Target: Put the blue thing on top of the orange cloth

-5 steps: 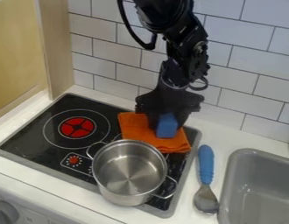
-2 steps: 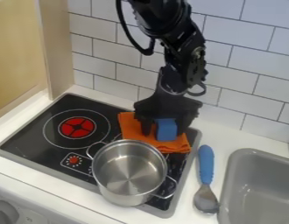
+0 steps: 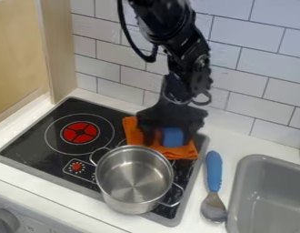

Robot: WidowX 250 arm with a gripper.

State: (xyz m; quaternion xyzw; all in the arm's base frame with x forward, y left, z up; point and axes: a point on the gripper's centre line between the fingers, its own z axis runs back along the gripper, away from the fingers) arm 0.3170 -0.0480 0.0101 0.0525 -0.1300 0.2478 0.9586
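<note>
Camera view: blue block (image 3: 172,137) is resting on orange cloth (image 3: 133,132); gripper (image 3: 167,136) is hanging around block, fingers standing open, cloth showing between. Pot (image 3: 134,182) is sitting on stove (image 3: 31,141), spoon (image 3: 213,173) lying beside sink (image 3: 238,182).

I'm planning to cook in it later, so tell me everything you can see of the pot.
The pot is round, silvery and shiny, apparently stainless steel. It has a plain rim and two thin loop handles on opposite sides, one at the far left, the other at the near right. It stands upright without a lid, its bright inside base in view, on the black stove. Its far rim overlaps the orange cloth in view; whether they touch, I cannot tell.
</note>
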